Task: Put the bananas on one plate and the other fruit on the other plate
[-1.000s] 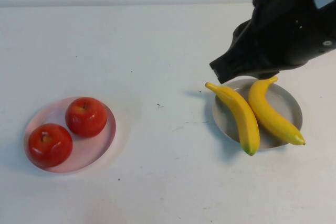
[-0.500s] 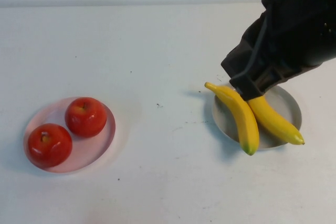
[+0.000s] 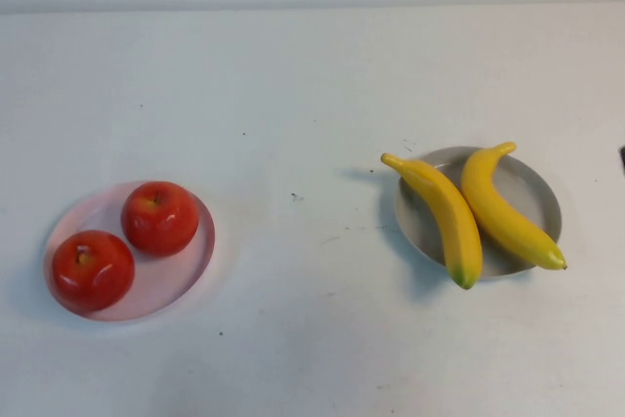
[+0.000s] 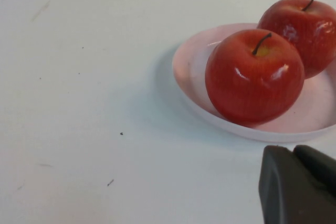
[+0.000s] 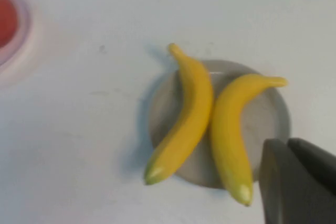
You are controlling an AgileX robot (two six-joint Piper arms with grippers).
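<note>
now both tools, left tool [image 4: 299, 184] and right tool [image 5: 299, 182], are off to the side of the plates.

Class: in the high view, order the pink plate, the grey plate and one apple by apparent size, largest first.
1. Pink plate and grey plate: look about alike, so unranked.
2. Apple: clearly smallest.
Left gripper and right gripper appear only in their wrist views.

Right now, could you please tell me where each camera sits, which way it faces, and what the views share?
High view: raised, angled down at the white table; neither hand shows.
Left wrist view: low beside the pale pink round plate holding two glossy red apples; left hand's dark fingertip shows.
Right wrist view: raised beside the grey round plate with two curved yellow bananas; right hand's fingertip shows.
Shared: high view shows both plates.
</note>
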